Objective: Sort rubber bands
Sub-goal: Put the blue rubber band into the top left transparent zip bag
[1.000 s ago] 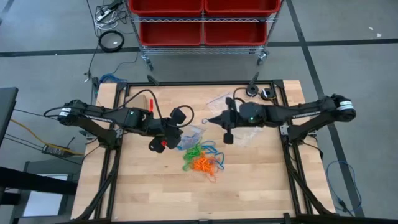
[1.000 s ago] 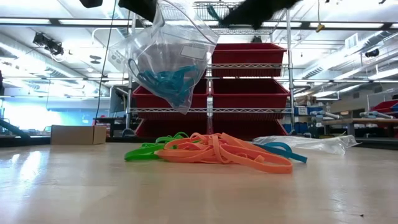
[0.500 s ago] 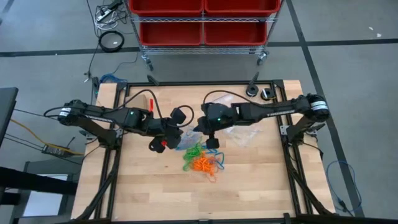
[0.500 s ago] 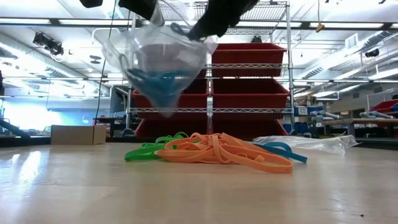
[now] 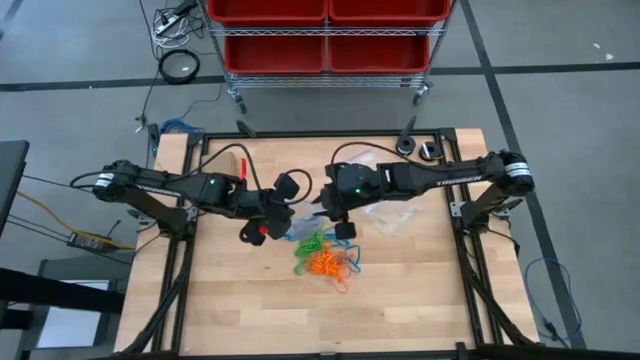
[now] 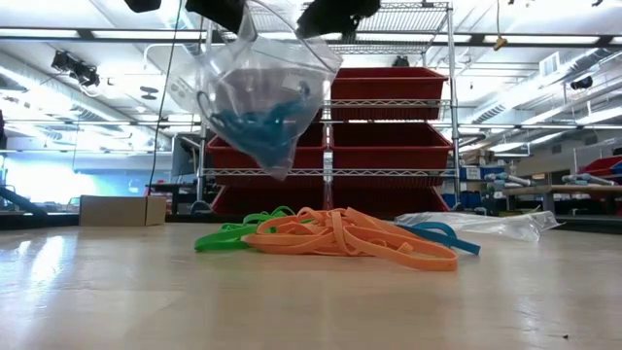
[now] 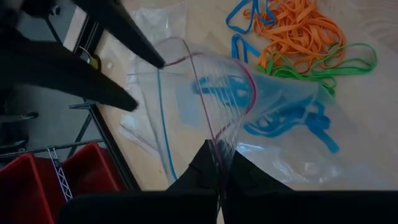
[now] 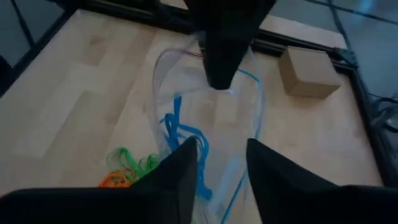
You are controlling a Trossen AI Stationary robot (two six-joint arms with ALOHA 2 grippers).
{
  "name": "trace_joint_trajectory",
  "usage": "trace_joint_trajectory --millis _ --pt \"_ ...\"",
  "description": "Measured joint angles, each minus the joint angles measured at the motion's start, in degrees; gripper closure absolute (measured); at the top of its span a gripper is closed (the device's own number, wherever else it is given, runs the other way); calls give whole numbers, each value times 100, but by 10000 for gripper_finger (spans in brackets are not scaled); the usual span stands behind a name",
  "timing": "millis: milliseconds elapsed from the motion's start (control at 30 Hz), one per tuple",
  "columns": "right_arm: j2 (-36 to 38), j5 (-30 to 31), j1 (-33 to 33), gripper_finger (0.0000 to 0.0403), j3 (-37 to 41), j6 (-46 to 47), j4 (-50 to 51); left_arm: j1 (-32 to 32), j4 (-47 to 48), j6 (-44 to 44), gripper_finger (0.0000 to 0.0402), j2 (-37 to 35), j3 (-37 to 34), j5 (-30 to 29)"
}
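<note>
right gripper (image 8: 221,155) fingers now apart at bag (image 6: 258,102) mouth, having come in from the side: blue band likely dropped in | left gripper (image 7: 217,163) stays pinched on bag rim | bands (image 5: 325,255): blue in bag, rest piled on table (image 5: 240,310) | low view shows bag hanging above pile

A pale wooden tabletop (image 5: 400,300) stands on a grey floor (image 5: 80,60) crossed by dark lines; behind it, a wire rack (image 6: 389,126) holds red bins (image 5: 325,50) under ceiling strip lights (image 6: 544,68)
</note>
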State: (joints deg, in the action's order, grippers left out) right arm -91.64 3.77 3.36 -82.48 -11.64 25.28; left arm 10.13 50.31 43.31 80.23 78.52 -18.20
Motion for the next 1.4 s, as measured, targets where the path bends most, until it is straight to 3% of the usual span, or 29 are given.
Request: trace_joint_trajectory --millis 200,367,567,733,900,1167,1300,1400 --pt "569 707 148 247 71 271 919 0 96 -33 400 0 0 4" --pt "1039 841 264 258 963 965 1199 0 94 -41 400 0 0 4" --pt "1112 644 297 265 2981 1655 -660 -2 108 -48 400 1 0 2" --pt "537 585 287 261 4063 1471 -2379 0 135 -52 400 2 0 4" --pt "-173 693 125 257 4232 1393 -2991 0 176 -158 400 2 0 7" --pt "-941 291 -93 268 4180 1309 -3775 0 190 -183 400 2 1 48" --pt "-1086 150 -67 307 4166 1308 -3890 0 194 -187 400 2 0 55" --pt "-1095 225 -2 371 4170 1268 -3902 0 190 -186 400 2 0 55"
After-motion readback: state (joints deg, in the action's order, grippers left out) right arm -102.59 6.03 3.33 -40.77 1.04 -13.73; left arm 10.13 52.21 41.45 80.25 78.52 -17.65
